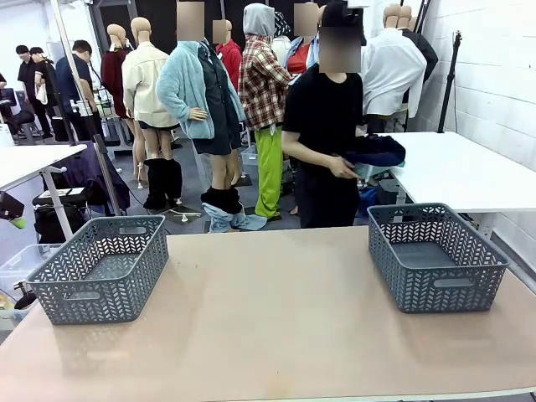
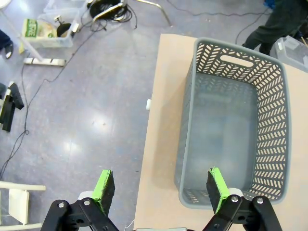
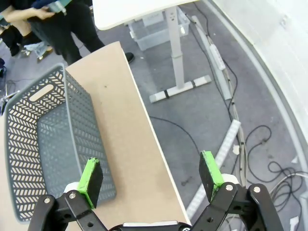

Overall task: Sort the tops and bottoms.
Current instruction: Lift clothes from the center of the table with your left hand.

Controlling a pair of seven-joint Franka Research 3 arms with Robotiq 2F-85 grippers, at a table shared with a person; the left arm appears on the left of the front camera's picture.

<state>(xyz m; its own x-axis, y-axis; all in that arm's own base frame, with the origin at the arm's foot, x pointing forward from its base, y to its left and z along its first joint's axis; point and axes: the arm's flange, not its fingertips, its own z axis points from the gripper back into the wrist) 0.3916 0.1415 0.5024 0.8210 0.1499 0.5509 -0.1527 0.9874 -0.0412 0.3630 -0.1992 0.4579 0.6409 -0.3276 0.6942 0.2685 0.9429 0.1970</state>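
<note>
A person stands behind the far edge of the table, hands on a dark navy blue top (image 1: 375, 151) held at waist height. A bit of pale blue cloth (image 1: 368, 172) shows under it; I cannot tell what garment that is. The bottoms are out of view. My left gripper (image 2: 160, 182) hangs open and empty, high over the table's left edge beside the left grey basket (image 2: 240, 50). My right gripper (image 3: 149, 167) is open and empty too, high over the table's right edge next to the right grey basket (image 3: 29, 125).
Two grey plastic baskets, the left one (image 1: 92, 295) and the right one (image 1: 435, 291), stand on the tan table (image 1: 268, 318). A white table (image 1: 469, 172) is at the back right. Floor, cables and clear bins (image 2: 45, 29) lie beyond the table's edges.
</note>
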